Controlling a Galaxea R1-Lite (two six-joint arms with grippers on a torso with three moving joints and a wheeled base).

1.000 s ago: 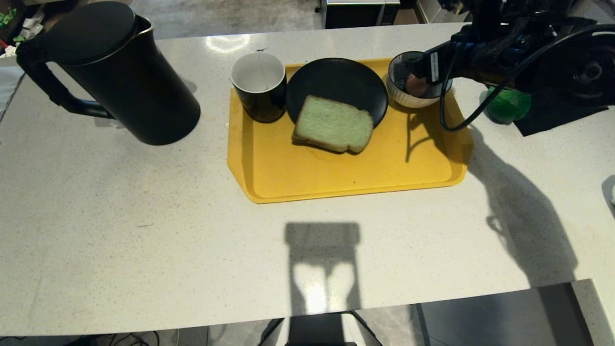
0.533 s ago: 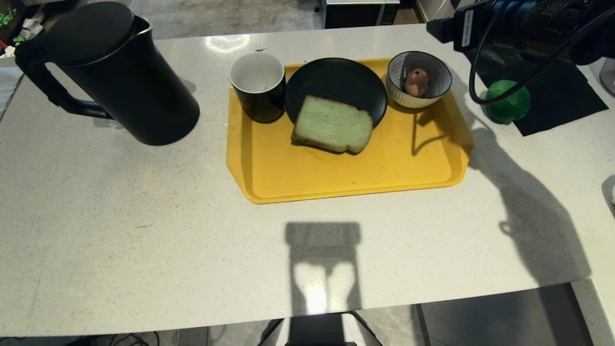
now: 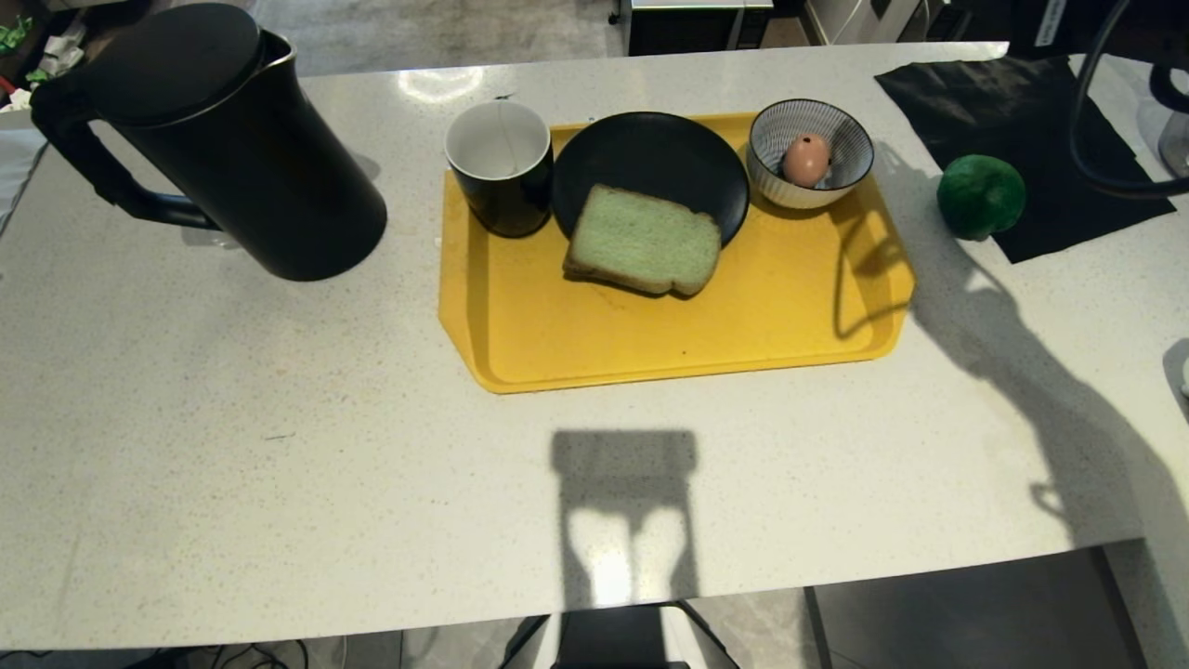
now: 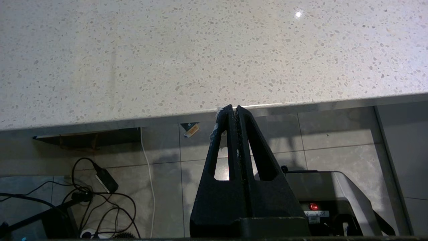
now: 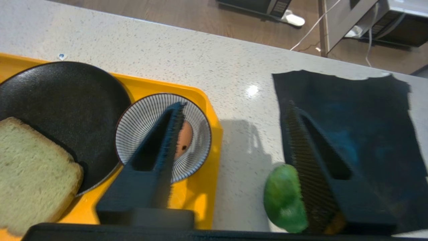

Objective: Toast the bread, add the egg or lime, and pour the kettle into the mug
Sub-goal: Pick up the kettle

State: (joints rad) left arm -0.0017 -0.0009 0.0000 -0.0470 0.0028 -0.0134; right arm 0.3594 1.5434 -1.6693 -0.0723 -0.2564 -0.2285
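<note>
Speckled counter (image 3: 279, 446); right tool (image 5: 234, 140) wide, empty, above egg (image 5: 184, 137) and lime (image 5: 282, 197)

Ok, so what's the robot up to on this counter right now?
Nothing is held at the moment. The right gripper hangs open and empty above the counter between the striped bowl and the lime. The egg sits in that bowl on the yellow tray, the bread leans on the black plate. The left gripper is parked shut above the counter edge.
</note>
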